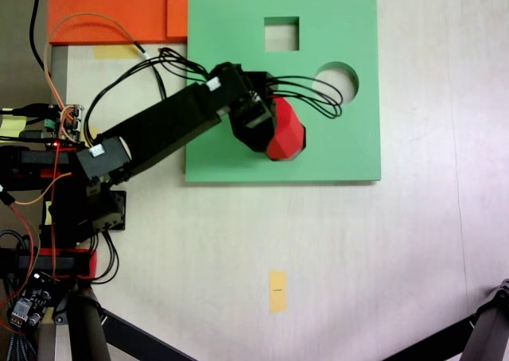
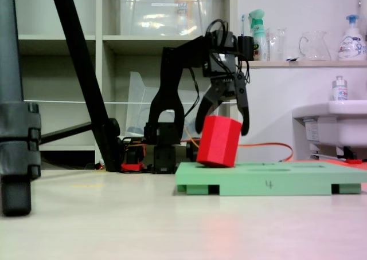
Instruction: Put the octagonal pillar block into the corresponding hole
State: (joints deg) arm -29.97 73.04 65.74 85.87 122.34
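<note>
One red block (image 2: 218,141) leans tilted on the green board (image 2: 269,184) just beneath the claw (image 2: 223,122), whose jaws straddle it, partly closed; insertion remains, needing squaring over its hole.

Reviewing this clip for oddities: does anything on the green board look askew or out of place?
Yes. The red octagonal block sits tilted on the green board, leaning over with one bottom edge lifted, not seated in a cutout. The gripper straddles it with its jaws partly closed. In a fixed view from above, the arm hides the board beneath the block.
</note>
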